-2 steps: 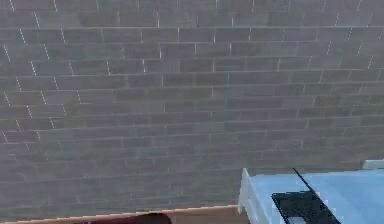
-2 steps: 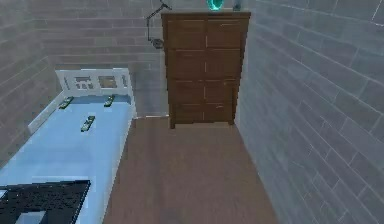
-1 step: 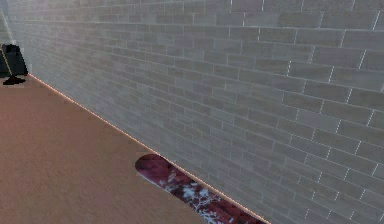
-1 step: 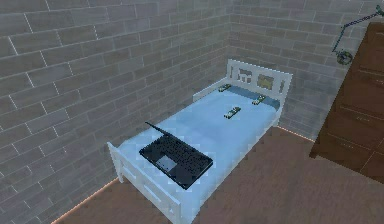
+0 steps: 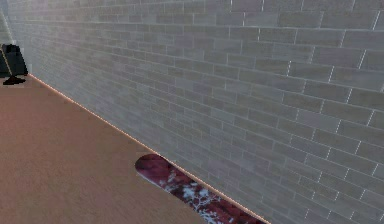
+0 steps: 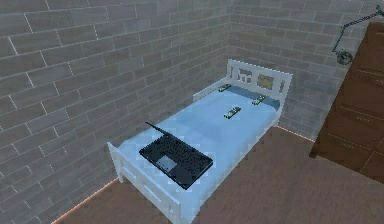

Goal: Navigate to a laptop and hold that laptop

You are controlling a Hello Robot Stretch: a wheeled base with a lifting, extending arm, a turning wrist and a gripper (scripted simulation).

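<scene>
The laptop (image 6: 176, 158) lies open at the foot end of the bed (image 6: 222, 136), toward 7 o'clock in the arm side view; the state of the fingers I cannot tell.

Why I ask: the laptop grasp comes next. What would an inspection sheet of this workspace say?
surface: white-framed bed, pale blue mattress, set along a brick wall
job's things: open dark laptop on the mattress near the foot end
clutter: small flat items toward the headboard; red patterned board on the floor by the wall
end effector: nothing seen
cables: nothing seen
surroundings: wooden dresser beside the bed; wall lamp above it; brown floor; dark object far off
</scene>
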